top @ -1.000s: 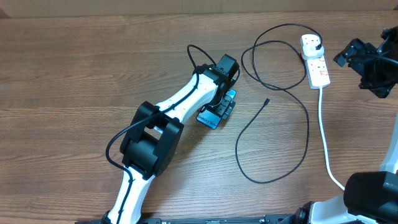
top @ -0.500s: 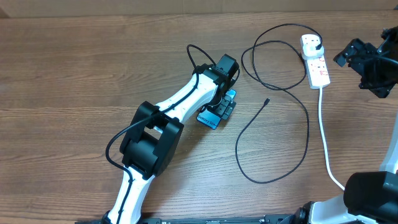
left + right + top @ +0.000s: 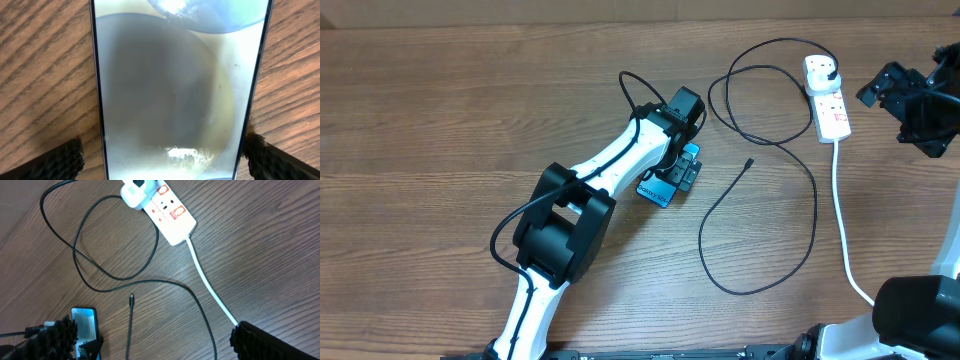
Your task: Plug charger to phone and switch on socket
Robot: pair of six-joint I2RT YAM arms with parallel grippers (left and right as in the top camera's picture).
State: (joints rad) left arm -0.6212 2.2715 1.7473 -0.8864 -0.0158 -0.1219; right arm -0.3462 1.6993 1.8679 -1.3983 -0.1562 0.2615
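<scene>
The phone (image 3: 663, 187) lies flat on the table with its light blue screen up. It fills the left wrist view (image 3: 175, 85). My left gripper (image 3: 680, 166) is low over it, open, with one finger on each long side (image 3: 165, 160). The right finger touches the edge and the left finger stands a little off. The white socket (image 3: 828, 98) lies at the back right. The charger's black cable (image 3: 814, 215) runs from its plug in the socket, loops, and ends in a tip (image 3: 748, 162) lying free to the right of the phone. My right gripper (image 3: 905, 105) is open and empty, right of the socket.
The socket's thick white cord (image 3: 842, 215) runs toward the front right edge. The right wrist view shows the socket (image 3: 170, 212), the cable tip (image 3: 131, 299), the phone (image 3: 84, 322) and the right gripper (image 3: 160, 345). The left arm (image 3: 610, 165) lies diagonally across the middle.
</scene>
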